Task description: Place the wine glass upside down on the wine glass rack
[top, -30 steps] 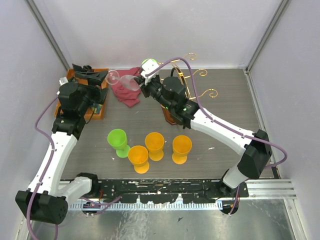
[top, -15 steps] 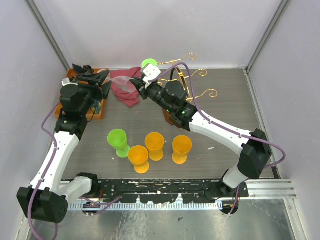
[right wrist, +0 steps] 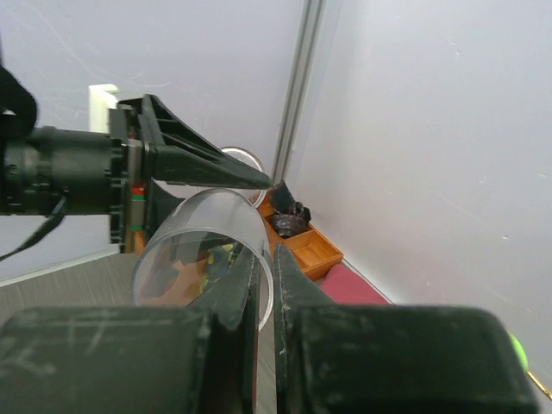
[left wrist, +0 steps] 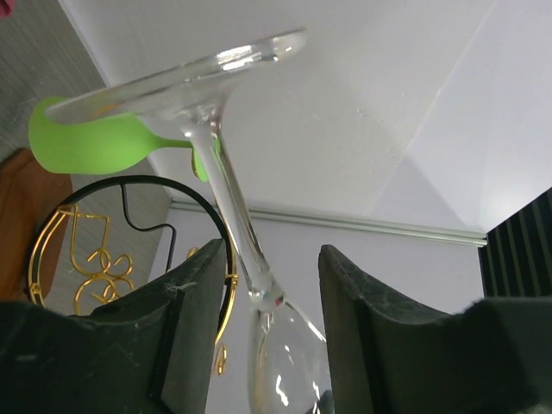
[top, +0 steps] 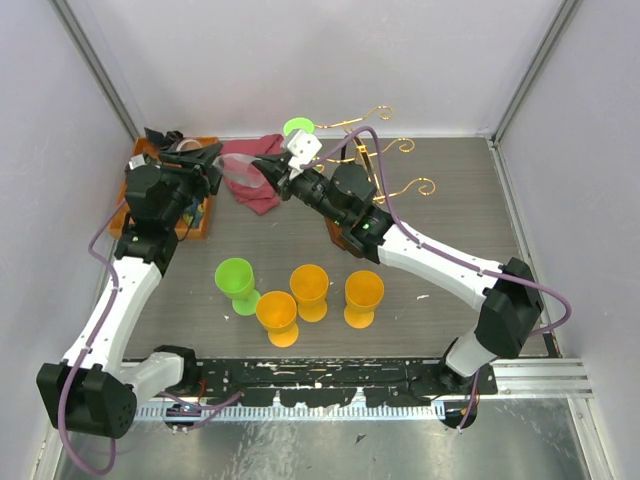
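While right jaws pinch the wine glass point(right wrist: 200, 248), parted left jaws straddle it.

The left arm point(top: 120, 300) and right arm point(top: 440, 265) wear white shells between black joint housings, each trailed by a looping purple cable point(top: 94, 245). A small green light point(top: 366, 227) glows on the right arm. The left pincer point(left wrist: 270, 259) and right pincer point(right wrist: 266, 259) have matte black, flat-sided fingers.

Wine glass point(top: 240, 170) (clear, faint) over red cloth point(top: 262, 198), rear-left.
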Robot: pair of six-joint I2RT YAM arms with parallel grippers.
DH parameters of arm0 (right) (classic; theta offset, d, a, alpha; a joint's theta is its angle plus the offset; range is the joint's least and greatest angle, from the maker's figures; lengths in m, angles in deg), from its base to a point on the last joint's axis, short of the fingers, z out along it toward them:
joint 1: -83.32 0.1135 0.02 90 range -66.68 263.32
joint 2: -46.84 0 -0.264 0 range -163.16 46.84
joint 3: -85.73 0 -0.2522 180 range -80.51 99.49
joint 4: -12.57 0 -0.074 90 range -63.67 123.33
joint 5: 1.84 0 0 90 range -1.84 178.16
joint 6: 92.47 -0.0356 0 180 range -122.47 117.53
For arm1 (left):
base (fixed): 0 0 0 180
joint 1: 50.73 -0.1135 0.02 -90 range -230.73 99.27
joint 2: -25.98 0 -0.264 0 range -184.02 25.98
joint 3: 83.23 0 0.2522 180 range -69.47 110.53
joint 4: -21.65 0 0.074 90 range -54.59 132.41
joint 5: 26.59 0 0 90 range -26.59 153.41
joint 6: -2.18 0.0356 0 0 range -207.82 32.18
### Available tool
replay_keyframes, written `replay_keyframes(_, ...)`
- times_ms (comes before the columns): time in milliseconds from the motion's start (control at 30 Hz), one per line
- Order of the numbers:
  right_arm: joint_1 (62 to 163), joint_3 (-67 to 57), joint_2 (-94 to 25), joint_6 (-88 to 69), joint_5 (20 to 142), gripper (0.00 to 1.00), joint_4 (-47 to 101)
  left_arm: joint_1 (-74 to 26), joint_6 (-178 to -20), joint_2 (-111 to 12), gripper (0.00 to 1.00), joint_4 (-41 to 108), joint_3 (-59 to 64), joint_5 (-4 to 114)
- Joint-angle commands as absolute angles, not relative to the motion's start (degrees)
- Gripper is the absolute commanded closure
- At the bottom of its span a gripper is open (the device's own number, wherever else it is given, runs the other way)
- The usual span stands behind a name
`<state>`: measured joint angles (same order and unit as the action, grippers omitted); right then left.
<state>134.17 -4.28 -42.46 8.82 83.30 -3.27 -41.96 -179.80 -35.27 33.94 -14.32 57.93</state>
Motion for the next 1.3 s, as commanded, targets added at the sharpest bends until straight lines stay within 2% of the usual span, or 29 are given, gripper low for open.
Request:
replay_keyframes(0,134.7,-3.4,-40.5,6.9,79.7,1.0,-7.6,-42.1,-180.1,-36.5,0.5,29.8,-15.0,57.5)
replay_keyframes(100,134.9,-3.3,-40.5,7.1,80.4,0.99,-6.2,-42.1,-179.7,-37.2,0.61,29.1,-14.6,57.5)
replay_keyframes(300,134.9,-2.9,-40.1,8.6,84.5,0.95,-3.5,-42.1,-176.0,-38.0,0.93,31.4,-12.1,57.3)
replay_keyframes(367,135.0,-2.7,-40.1,9.0,85.9,0.95,-2.4,-42.2,-173.8,-38.5,1.0,33.4,-10.4,57.1)
replay_keyframes(433,135.0,-2.4,-40.1,9.4,86.1,0.94,-1.7,-42.1,-171.4,-39.3,1.0,34.4,-8.7,56.6)
replay_keyframes(467,135.0,-2.3,-40.1,9.5,85.8,0.9,-1.1,-42.1,-170.4,-39.8,1.0,34.5,-7.9,56.2)
replay_keyframes(567,135.0,-1.4,-39.9,9.6,85.8,0.66,1.8,-42.2,-166.2,-42.0,1.0,32.3,-5.9,54.9)
replay_keyframes(733,135.0,-1.8,-37.1,12.8,91.4,0.42,7.9,-42.7,-154.0,-45.7,1.0,31.3,1.3,51.0)
replay_keyframes(1033,135.0,-2.6,-30.6,19.7,105.7,0.15,20.3,-43.7,-126.7,-49.9,1.0,34.1,10.4,47.5)
replay_keyframes(1133,134.9,-3.0,-28.5,21.7,109.8,0.07,23.8,-43.7,-119.6,-50.6,1.0,31.3,9.1,45.0)
replay_keyframes(1267,134.0,-3.6,-26.4,22.9,113.6,0.02,25.5,-43.1,-111.2,-51.3,1.0,22.2,3.2,41.9)
